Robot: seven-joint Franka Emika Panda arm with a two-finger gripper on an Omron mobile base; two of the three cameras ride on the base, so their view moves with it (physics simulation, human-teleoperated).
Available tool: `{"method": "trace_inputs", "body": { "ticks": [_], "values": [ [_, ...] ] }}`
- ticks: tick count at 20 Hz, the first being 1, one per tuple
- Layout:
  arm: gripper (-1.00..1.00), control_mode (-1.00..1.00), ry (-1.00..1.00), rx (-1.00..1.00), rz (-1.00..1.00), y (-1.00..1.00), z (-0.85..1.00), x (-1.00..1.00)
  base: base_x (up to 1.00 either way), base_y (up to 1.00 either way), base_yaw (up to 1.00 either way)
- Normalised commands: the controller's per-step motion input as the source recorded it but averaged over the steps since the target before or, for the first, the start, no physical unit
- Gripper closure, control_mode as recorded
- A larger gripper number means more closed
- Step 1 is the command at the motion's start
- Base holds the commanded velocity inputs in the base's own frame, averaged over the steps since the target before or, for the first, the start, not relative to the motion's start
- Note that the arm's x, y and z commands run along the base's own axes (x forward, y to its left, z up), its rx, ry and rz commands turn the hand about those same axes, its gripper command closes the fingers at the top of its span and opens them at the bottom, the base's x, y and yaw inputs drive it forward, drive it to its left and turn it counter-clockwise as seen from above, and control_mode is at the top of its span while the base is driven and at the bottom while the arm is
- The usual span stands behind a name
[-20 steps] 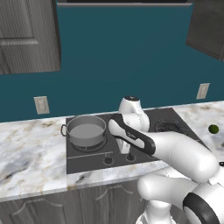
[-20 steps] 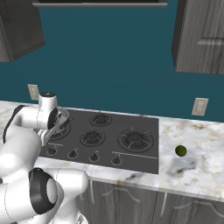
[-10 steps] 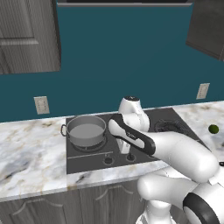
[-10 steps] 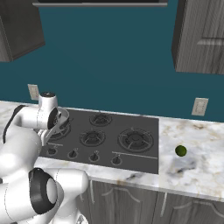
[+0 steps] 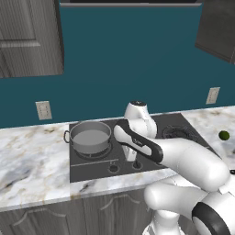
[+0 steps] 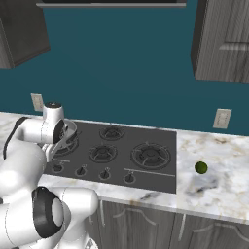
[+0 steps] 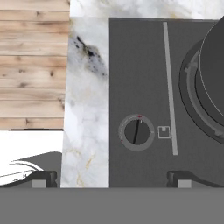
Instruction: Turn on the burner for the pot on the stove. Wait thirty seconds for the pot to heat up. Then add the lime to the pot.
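Probably stiff and small, the round black stove knob wants pinching across its raised ridge by the wide-open two-finger gripper hovering above.

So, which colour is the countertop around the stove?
The countertop is white marble with grey and tan veins, clearest in the right base view beside the stove.

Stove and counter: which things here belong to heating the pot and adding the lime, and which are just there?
Part of the job:
- pot on the stove
- burner under the pot
- knob below the open gripper
- lime on the counter

Just there:
- wall outlets
- upper cabinets
- the other burners
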Motion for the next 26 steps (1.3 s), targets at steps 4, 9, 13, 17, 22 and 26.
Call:
{"method": "trace_inputs", "body": {
  "ticks": [4, 9, 13, 17, 22, 26],
  "values": [
    [-1.00, -1.00, 0.00, 0.00, 0.00, 0.00, 0.00, 0.00, 0.00, 0.00, 0.00],
    [-1.00, -1.00, 0.00, 0.00, 0.00, 0.00, 0.00, 0.00, 0.00, 0.00, 0.00],
    [-1.00, -1.00, 0.00, 0.00, 0.00, 0.00, 0.00, 0.00, 0.00, 0.00, 0.00],
    [-1.00, -1.00, 0.00, 0.00, 0.00, 0.00, 0.00, 0.00, 0.00, 0.00, 0.00],
    [-1.00, -1.00, 0.00, 0.00, 0.00, 0.00, 0.00, 0.00, 0.00, 0.00, 0.00],
    [-1.00, -1.00, 0.00, 0.00, 0.00, 0.00, 0.00, 0.00, 0.00, 0.00, 0.00]
  ]
}}
